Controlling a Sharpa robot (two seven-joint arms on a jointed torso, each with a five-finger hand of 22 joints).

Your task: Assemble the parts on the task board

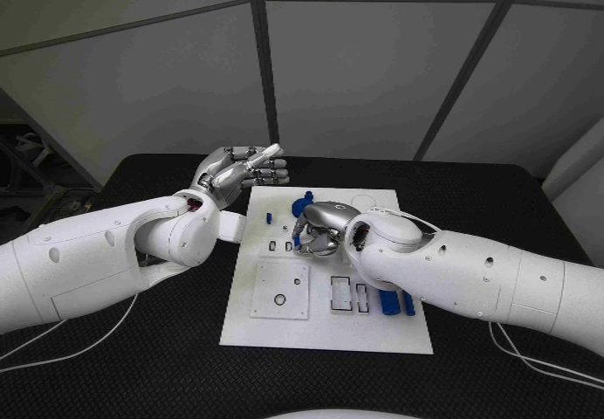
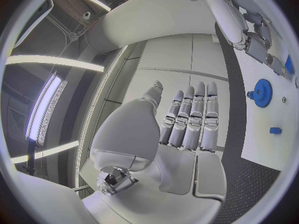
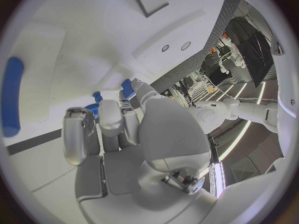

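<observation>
On the white board [image 1: 330, 336] at mid-tabletop, I have the right hand [image 1: 318, 229] curled over blue parts [image 1: 302, 208]; its grasp I cannot tell. Left hand [image 1: 239, 171], fingers straight, empty, at eleven o'clock. Risk: hidden fingertips nudging parts askew.

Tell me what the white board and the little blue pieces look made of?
The task board looks like matte white plastic: flat, even, no glare. The blue parts look like moulded plastic, uniformly coloured; one is a toothed gear. Neither can be confirmed from looks.
</observation>
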